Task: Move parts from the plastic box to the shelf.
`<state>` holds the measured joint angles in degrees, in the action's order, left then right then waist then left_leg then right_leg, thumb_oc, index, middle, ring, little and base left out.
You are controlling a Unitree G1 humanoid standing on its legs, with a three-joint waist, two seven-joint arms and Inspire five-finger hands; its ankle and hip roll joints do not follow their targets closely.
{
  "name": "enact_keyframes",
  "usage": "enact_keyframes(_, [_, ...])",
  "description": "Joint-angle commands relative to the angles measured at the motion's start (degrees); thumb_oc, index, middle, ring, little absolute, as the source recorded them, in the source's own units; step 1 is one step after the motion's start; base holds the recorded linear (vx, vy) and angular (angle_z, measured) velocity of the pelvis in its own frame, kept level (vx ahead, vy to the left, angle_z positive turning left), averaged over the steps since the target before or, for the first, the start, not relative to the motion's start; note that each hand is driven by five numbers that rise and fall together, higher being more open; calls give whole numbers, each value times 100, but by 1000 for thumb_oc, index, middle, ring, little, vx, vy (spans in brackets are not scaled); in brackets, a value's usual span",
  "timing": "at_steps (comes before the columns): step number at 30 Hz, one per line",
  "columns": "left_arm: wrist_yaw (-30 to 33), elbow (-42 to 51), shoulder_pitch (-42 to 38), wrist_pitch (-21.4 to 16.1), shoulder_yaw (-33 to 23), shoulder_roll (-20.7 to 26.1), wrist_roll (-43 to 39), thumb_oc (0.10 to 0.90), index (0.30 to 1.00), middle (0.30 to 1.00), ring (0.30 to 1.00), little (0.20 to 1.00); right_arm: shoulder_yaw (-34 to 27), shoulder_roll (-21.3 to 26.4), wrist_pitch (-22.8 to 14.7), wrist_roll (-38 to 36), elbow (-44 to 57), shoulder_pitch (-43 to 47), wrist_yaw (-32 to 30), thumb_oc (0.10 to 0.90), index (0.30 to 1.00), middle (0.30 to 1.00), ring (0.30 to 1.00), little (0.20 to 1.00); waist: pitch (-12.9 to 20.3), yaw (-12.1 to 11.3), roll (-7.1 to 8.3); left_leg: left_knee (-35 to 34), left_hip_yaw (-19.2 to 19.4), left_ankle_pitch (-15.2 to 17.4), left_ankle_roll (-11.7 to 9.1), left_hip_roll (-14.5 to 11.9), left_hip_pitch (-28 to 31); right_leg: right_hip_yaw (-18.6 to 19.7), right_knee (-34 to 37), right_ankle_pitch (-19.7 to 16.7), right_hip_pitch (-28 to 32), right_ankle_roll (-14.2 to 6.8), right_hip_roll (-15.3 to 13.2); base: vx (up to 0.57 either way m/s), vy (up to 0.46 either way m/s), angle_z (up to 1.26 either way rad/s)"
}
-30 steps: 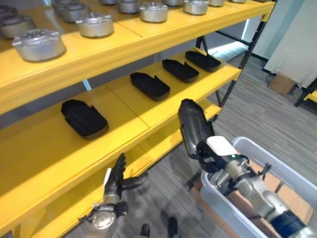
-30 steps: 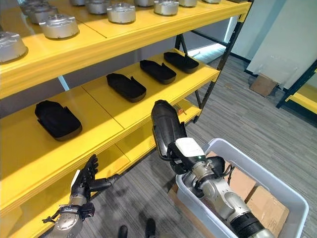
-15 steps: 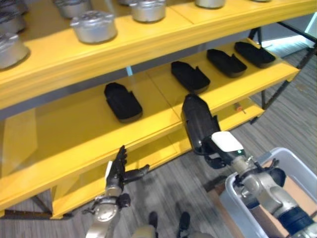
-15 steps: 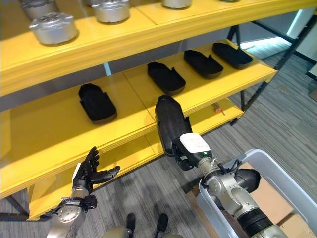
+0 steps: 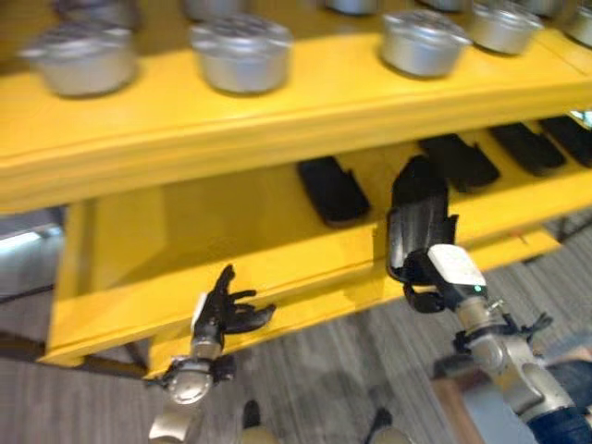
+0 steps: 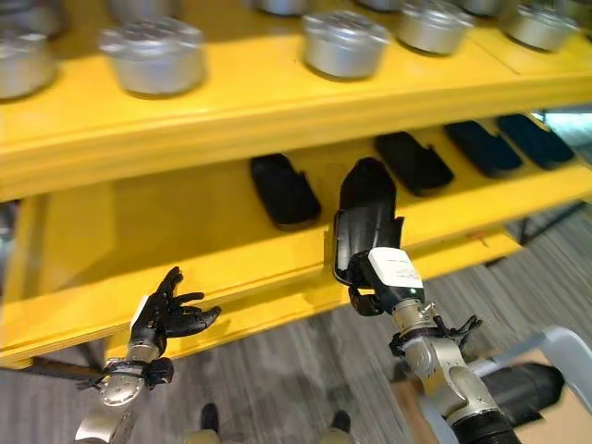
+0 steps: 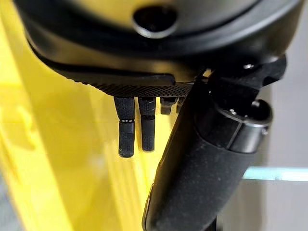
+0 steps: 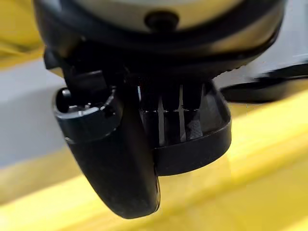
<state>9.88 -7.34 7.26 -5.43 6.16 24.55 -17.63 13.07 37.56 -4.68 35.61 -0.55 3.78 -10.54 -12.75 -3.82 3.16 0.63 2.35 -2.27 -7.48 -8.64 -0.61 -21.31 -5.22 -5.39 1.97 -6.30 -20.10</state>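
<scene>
Yellow steel shelf [image 6: 231, 268] with a black moulded plastic part [image 6: 365, 217] held upright just in front of its middle tier, the right hand [image 6: 384, 282] clasped around the part's lower end. Four similar black parts [image 6: 282, 190] lie flat on that tier. The left hand [image 6: 166, 314], fingers spread and empty, hovers before the tier's front edge. Round silver metal castings [image 6: 342, 42] occupy the tier above.

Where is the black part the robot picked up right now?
The black part is gripped in the right hand, held up at the middle shelf's front edge, right of another black part lying there.
</scene>
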Motion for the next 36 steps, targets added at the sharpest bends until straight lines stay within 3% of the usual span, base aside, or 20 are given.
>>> enact_keyframes(1, [136, 478, -199, -473, -98, 36, 132, 900, 1000, 1000, 1000, 1000, -334, 180, -222, 72, 520, 682, -685, 400, 300, 300, 300, 300, 743, 78, 132, -512, -39, -247, 207, -272, 33, -21, -288, 335, -78, -372, 193, 60, 139, 30])
enact_keyframes(9, [168, 610, -25, -448, -214, 23, 242, 900, 1000, 1000, 1000, 1000, -272, 59, -272, 206, 872, 841, -591, 400, 300, 300, 300, 300, 863, -61, 381, -544, 10, -117, 312, 3, 27, -155, 97, -11, 111, -560, 52, 40, 75, 10])
enact_keyframes(18, [211, 706, 161, -453, -342, -13, 228, 900, 1000, 1000, 1000, 1000, 162, -31, -342, 129, 862, 1367, -387, 400, 300, 300, 300, 300, 914, -242, 565, -563, 0, -109, 292, -19, 40, -254, 170, -48, 218, -581, 112, 9, -1, -1])
enact_keyframes(23, [229, 707, 161, -442, -355, 3, 186, 900, 1000, 1000, 1000, 1000, 501, -145, -329, 37, 602, 1789, -340, 400, 300, 300, 300, 300, 884, -324, 617, -563, -11, -117, 283, -50, 41, -299, 144, -52, 237, -579, 142, 1, -15, 6])
enact_keyframes(31, [239, 742, 182, -453, -309, 97, 82, 900, 1000, 1000, 1000, 1000, 1160, -482, -212, -52, -74, 2672, -253, 400, 300, 300, 300, 300, 785, -658, 653, -555, -207, -183, 278, -38, -84, -516, 59, 9, 290, -544, 170, 4, -8, 14])
enact_keyframes(36, [209, 763, 100, -476, -156, 276, -27, 900, 1000, 1000, 1000, 1000, 1492, -703, -65, -164, -731, 3339, -357, 400, 300, 300, 300, 300, 462, -873, 609, -322, -384, -214, 293, -32, -344, -662, -229, 173, 147, -473, 143, -46, -29, 21])
